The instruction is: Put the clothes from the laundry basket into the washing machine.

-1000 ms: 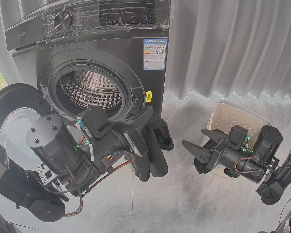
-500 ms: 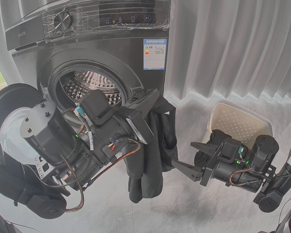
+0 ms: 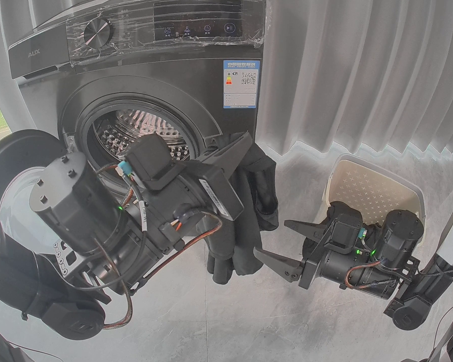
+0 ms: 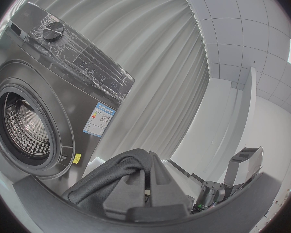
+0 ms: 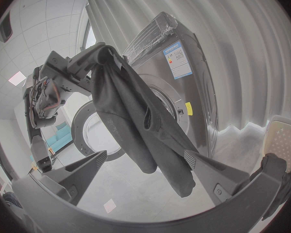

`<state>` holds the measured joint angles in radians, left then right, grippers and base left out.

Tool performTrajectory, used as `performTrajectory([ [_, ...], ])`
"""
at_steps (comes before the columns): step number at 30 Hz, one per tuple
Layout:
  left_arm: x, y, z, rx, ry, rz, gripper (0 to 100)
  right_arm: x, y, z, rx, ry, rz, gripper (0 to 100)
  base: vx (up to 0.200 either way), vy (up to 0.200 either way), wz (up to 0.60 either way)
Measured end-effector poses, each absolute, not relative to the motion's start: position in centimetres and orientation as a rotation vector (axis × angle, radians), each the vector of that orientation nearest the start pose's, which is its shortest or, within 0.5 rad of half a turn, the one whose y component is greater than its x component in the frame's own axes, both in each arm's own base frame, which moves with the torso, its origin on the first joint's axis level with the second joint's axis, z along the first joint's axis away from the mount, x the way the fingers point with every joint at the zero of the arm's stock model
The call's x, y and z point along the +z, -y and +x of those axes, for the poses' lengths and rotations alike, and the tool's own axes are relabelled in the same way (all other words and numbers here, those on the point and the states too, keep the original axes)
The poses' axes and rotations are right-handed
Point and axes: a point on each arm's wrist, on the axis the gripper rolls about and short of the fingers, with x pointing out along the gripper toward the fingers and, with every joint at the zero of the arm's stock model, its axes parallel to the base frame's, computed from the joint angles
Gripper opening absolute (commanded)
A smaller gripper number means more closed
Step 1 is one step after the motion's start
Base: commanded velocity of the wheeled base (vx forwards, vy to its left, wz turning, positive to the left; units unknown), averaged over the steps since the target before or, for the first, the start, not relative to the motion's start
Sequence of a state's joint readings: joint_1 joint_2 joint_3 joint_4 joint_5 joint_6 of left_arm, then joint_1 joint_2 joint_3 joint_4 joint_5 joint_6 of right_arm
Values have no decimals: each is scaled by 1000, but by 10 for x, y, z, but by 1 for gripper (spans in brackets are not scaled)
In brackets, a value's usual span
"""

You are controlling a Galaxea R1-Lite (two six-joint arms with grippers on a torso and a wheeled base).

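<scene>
The dark washing machine (image 3: 136, 66) stands with its round door (image 3: 20, 187) swung open to the left and its steel drum (image 3: 136, 137) bare. My left gripper (image 3: 241, 144) is shut on a black garment (image 3: 246, 217), which hangs to the right of the opening, above the floor. In the left wrist view the garment (image 4: 113, 175) drapes over the closed gripper (image 4: 147, 159). My right gripper (image 3: 273, 240) stands open just right of the garment's lower end; in its own view the garment (image 5: 132, 114) hangs just beyond its spread fingers (image 5: 100, 156). A cream laundry basket (image 3: 372, 187) holds more black clothes (image 3: 337, 209).
White curtains (image 3: 362, 61) hang behind the machine and the basket. Grey floor (image 3: 256, 318) lies open in front of the machine. The open door takes up the space left of the drum opening.
My left gripper has lifted the black garment higher. My right gripper has moved left, away from the basket, to the garment's lower end.
</scene>
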<state>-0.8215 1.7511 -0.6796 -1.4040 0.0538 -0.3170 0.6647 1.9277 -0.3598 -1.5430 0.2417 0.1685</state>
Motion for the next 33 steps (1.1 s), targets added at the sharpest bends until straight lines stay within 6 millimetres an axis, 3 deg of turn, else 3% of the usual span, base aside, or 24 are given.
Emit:
performTrajectory([
  [17,221,221,203,-842,219,-456,0,98,-189,249,870,-73,159,100,0,0,0],
  [33,235,220,197,-859,261,-480,0,74,-206,256,893,-129,147,100,0,0,0],
])
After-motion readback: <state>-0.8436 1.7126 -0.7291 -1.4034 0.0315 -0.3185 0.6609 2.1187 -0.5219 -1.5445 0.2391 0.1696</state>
